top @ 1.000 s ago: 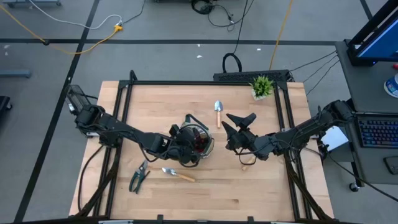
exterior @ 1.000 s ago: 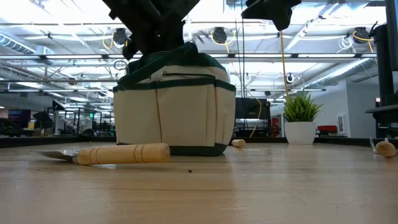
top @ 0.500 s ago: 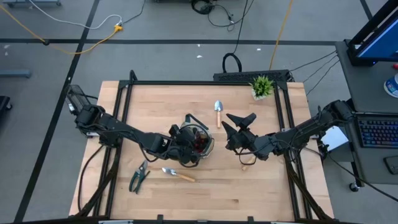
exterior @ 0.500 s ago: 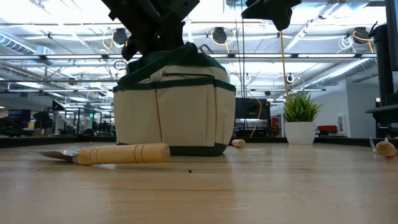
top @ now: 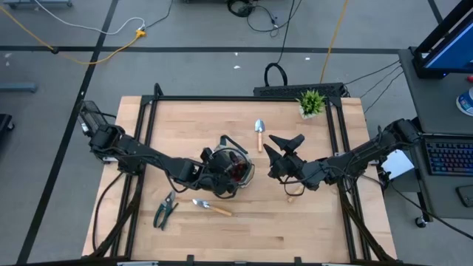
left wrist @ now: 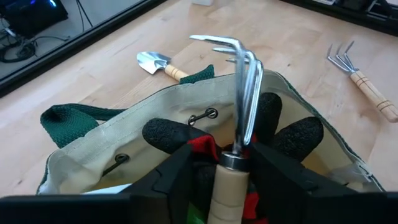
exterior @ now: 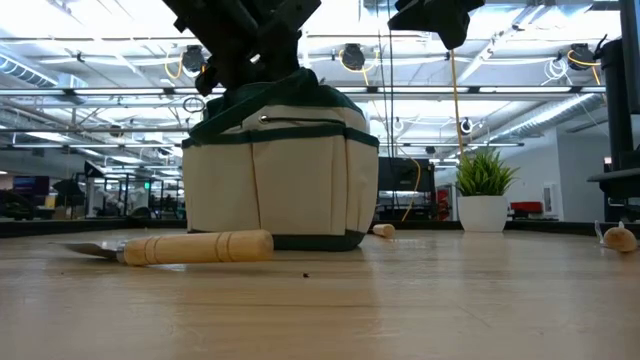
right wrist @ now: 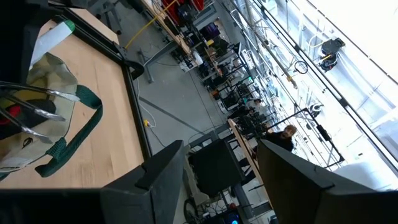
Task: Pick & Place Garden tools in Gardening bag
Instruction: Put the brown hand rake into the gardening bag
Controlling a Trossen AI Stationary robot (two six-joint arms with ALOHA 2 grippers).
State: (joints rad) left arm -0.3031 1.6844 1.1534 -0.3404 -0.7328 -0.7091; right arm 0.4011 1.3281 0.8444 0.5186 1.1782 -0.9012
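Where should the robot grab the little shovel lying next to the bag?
Grab the shovel by its wooden handle, coming straight down from above. It lies flat on the table, and the round handle is thicker than the thin blade.

Tan bag (left wrist: pixel 155 130) w/ green trim, red-black glove (left wrist: pixel 186 140), prob. green pruners (top: pixel 164 210)

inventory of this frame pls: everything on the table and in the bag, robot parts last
gardening bag: 1, khaki with green trim, table centre
glove: 1, red and black, inside the bag
hand forks: 2, wooden handles; one over the bag's opening, one lying on the table
trowels: 2, wooden handles; one behind the bag, one in front
pruners: 1, green, front left
potted plant: 1, green, back edge
table: 1, light wood
left gripper: dark, over the bag, at the fork's handle
right gripper: dark, open, empty, right of the bag
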